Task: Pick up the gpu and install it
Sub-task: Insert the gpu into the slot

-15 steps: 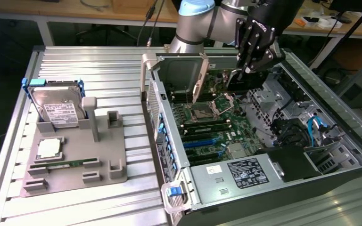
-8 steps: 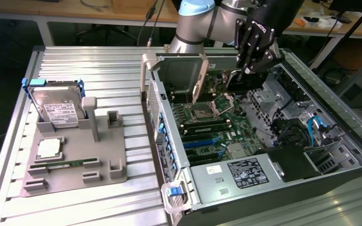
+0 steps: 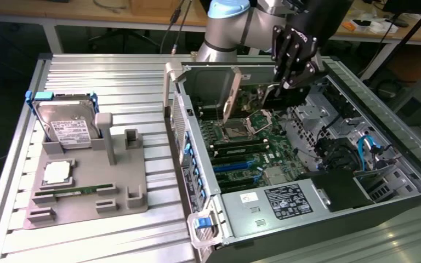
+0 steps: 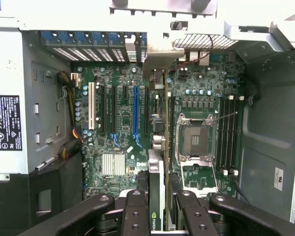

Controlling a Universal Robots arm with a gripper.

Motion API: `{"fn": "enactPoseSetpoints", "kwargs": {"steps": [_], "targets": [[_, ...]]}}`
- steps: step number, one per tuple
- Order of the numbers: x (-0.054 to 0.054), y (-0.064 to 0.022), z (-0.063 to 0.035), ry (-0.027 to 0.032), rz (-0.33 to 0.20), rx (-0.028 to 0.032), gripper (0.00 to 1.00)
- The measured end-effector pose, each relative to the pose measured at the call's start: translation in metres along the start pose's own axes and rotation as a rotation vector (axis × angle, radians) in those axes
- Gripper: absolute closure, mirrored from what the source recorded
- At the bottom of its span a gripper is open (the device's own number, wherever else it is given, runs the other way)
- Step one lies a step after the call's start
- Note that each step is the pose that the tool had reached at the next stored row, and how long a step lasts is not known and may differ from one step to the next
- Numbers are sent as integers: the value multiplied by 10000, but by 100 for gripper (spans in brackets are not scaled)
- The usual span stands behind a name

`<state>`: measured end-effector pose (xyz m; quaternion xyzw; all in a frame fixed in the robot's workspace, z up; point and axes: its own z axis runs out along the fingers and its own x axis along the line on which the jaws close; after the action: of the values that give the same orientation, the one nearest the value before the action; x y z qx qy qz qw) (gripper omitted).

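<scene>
Item: graphics card, edge-on, clamped in tool, above motherboard inside open computer case. Step: installing, not yet seated. Needs careful alignment, probably.

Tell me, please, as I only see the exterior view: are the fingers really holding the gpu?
Observer: Yes; in the wrist view the gpu stands edge-on, clamped between the fingers.
Operator: Which way does its bracket point?
Observer: The bracket points toward the case's rear slot openings.
Operator: Where is it over the board?
Observer: It runs between the blue slot and the socket; seating I cannot tell.
</scene>
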<state>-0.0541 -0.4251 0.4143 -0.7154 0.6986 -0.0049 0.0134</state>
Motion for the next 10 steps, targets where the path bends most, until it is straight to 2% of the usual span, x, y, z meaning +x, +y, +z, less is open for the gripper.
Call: {"fn": "enactPoseSetpoints", "kwargs": {"steps": [10], "targets": [[1, 2, 85, 16, -1, 0, 73]]}}
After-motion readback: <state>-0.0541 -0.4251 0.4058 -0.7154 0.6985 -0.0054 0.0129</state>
